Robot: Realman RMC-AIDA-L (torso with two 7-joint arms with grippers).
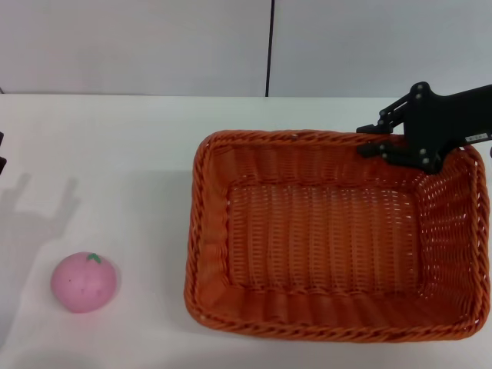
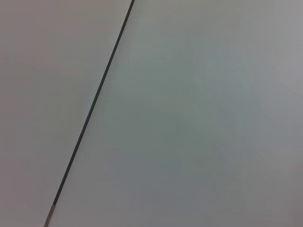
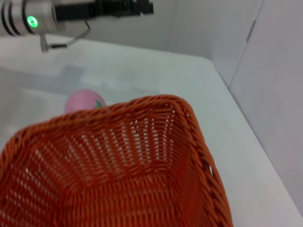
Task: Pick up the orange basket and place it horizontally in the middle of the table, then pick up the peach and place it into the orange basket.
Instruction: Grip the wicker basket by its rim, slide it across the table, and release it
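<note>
Orange wicker fills the right half of the head view: the orange basket [image 1: 334, 234] lies flat on the white table [image 1: 131, 154], long side running left to right, right of centre. The right gripper [image 1: 374, 138] sits at its far right corner, dark fingers straddling the braided rim, apparently closed on it, though the contact itself is hard to make out. The peach [image 1: 84, 281] rests near the left, well apart from the basket. To do this step well, the grip should stay firm on the rim while the basket is carried left toward the middle, kept level and square to the table edge, and set down short of the peach. A corner hold on so wide a basket may let it swing or sag.

From the left wrist, only a pale wall with one thin dark seam shows; nothing of the left gripper itself, so I cannot tell its state.

From the right wrist, the basket [image 3: 123, 170] shows sloping openwork sides, a tight woven floor and a thick plaited rim. The peach [image 3: 84, 101], smooth, pink and round with a small green leaf, peeps over the rim. Beyond it the left arm [image 3: 75, 12] hangs above the table [image 3: 156, 75].
</note>
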